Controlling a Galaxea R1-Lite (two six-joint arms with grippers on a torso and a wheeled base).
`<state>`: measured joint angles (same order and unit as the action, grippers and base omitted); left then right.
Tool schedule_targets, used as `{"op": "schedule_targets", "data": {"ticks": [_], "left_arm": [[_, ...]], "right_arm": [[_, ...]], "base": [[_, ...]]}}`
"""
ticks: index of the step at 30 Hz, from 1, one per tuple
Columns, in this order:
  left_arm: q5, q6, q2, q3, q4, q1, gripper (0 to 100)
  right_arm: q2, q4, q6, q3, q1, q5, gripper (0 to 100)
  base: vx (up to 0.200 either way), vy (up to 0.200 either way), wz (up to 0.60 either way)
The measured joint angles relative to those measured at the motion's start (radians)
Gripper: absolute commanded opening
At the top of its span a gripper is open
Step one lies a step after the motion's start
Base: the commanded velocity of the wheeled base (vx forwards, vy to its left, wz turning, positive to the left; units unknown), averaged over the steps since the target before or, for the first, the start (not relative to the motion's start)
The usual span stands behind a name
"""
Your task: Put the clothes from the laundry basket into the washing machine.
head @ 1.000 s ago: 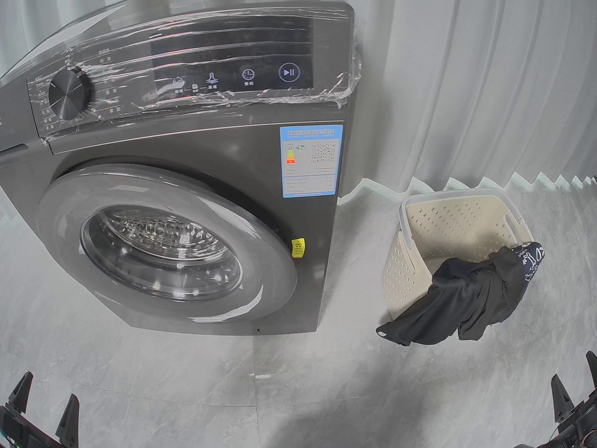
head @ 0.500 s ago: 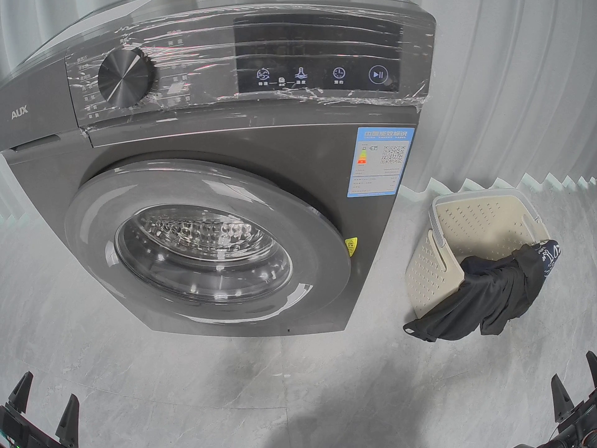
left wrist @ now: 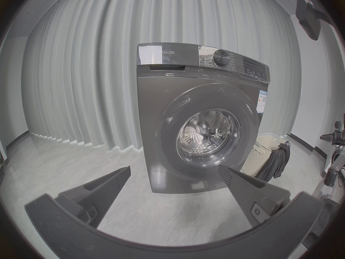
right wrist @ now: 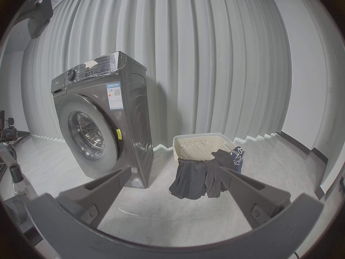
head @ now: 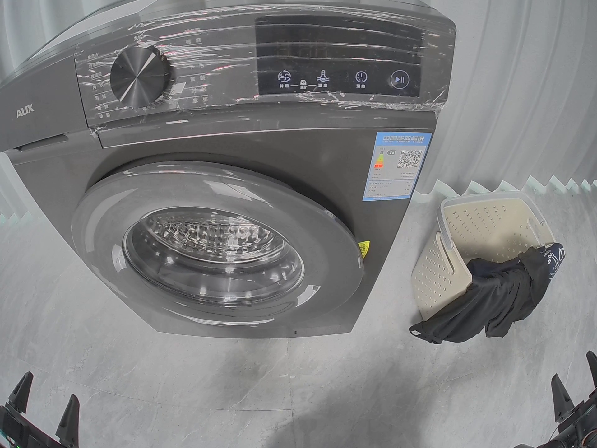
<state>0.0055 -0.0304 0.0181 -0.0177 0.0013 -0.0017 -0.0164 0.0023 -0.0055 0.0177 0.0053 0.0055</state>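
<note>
Left end effector [head: 45,401] at your 7 o'clock and right end effector [head: 574,382] at 5 both gape wide, empty. At 4 o'clock you see dark clothes [head: 491,298] draped over the laundry basket [head: 430,274] rim. The washing machine [head: 261,147] stands at 11, door [head: 217,251] shut.

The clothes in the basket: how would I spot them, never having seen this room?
Find the big grey washing machine. Beside it stands a cream perforated basket. The clothes are the dark bundle draped over its near rim, hanging outside: the only dark, soft thing there.
</note>
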Motion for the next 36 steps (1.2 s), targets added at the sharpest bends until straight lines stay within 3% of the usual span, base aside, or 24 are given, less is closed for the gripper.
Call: {"op": "schedule_targets", "data": {"ticks": [7,13,19,28,36], "left_arm": [[0.0,0.0,0.0,0.0,0.0,0.001,100],[0.0,0.0,0.0,0.0,0.0,0.0,100],[0.0,0.0,0.0,0.0,0.0,0.0,100],[0.0,0.0,0.0,0.0,0.0,0.0,100],[0.0,0.0,0.0,0.0,0.0,0.0,100]], "right_arm": [[0.0,0.0,0.0,0.0,0.001,0.0,100],[0.0,0.0,0.0,0.0,0.0,0.0,100],[0.0,-0.001,0.001,0.0,-0.001,-0.001,100],[0.0,0.0,0.002,0.0,-0.001,-0.001,100],[0.0,-0.001,0.001,0.0,0.0,-0.002,100]], "base": [[0.0,0.2,0.0],[0.0,0.0,0.0],[0.0,0.0,0.6],[0.0,0.133,0.0],[0.0,0.0,0.0]]}}
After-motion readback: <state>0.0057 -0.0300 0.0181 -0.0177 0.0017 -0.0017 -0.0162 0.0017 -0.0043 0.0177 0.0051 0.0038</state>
